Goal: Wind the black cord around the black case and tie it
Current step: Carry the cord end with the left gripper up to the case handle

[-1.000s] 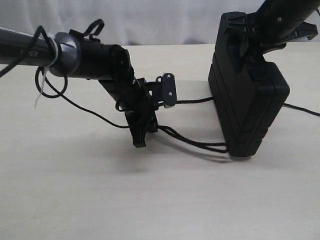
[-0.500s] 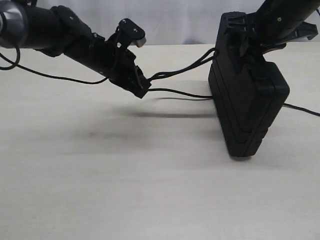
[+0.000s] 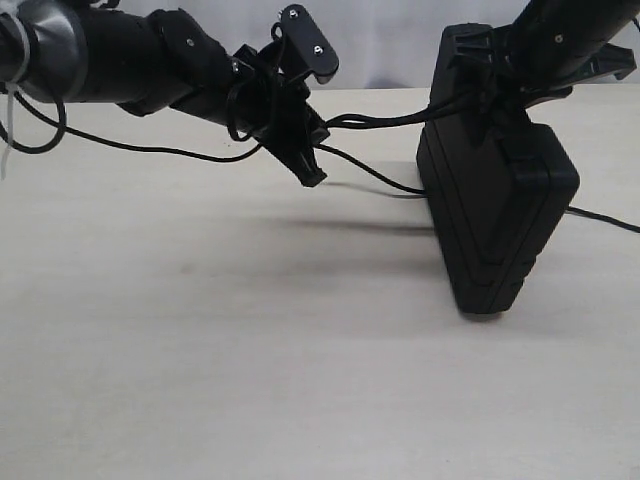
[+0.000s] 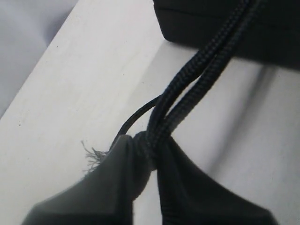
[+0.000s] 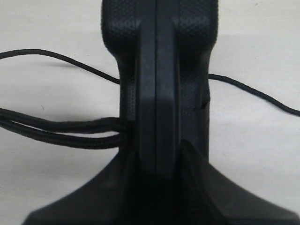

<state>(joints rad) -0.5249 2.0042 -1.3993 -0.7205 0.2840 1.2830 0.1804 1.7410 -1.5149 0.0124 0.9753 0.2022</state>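
Observation:
The black case (image 3: 495, 205) stands on edge on the table at the right, and my right gripper (image 3: 500, 70) is shut on its top edge. In the right wrist view the case's seam (image 5: 157, 70) runs straight out from between the jaws. My left gripper (image 3: 312, 160) hangs above the table left of the case, shut on the black cord's doubled stretch (image 4: 197, 79) at the frayed knot (image 4: 140, 147). The doubled cord (image 3: 385, 120) runs taut from it to the case's upper part. A single strand (image 3: 370, 172) dips to the case's side, and another strand (image 3: 600, 218) trails out on the right.
The table (image 3: 250, 370) is pale wood. A white curtain (image 3: 380, 40) hangs behind its far edge. Glossy black cables (image 3: 120, 148) sag from the left arm (image 3: 110, 60) over the left part of the table.
My left gripper has risen from low over the table and swung up toward the case's top, carrying the doubled cord from the case's foot to its upper edge. The right gripper and case stay still.

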